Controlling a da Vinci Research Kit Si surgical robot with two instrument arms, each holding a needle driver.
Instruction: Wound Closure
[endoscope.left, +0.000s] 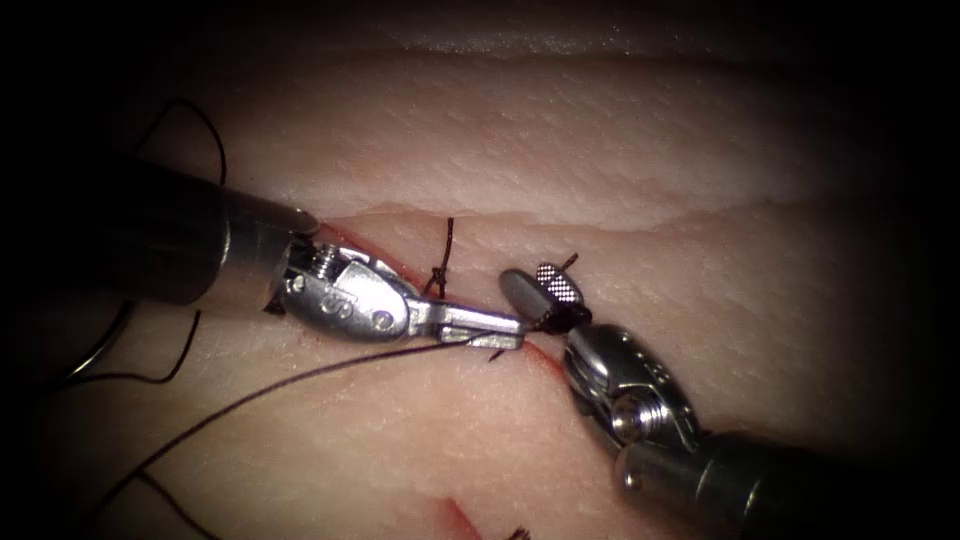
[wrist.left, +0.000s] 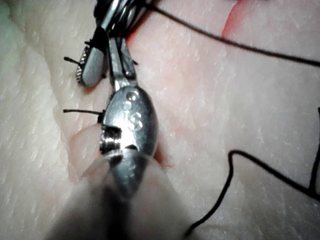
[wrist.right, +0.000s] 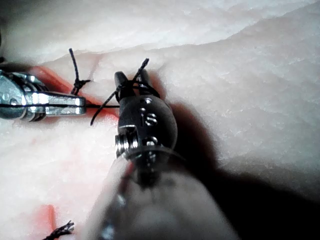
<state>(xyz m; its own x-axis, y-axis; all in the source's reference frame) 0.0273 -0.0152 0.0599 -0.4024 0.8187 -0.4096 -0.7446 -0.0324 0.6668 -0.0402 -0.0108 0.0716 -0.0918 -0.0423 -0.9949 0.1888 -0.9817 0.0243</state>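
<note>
Endoscope view: light pools in centre & upper middle of frame, brightest on the tissue (endoscope.left: 560, 150) there. It falls off fast toward every edge. A dark surround (endoscope.left: 900, 80) takes all four corners, heaviest at far left & far right, and the top edge goes black too. Ridges across upper frame catch light along their crests, w/ thin shade beneath. Wrist views: hard, close light, strong glare. Right wrist view has a deep shadow (wrist.right: 260, 175) lying on the surface.

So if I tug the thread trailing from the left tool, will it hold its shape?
Probably not. The thread lies in loose curves on the tissue, so it looks limp. Held in the left tool, it would likely straighten, dragging lightly across the surface.
</note>
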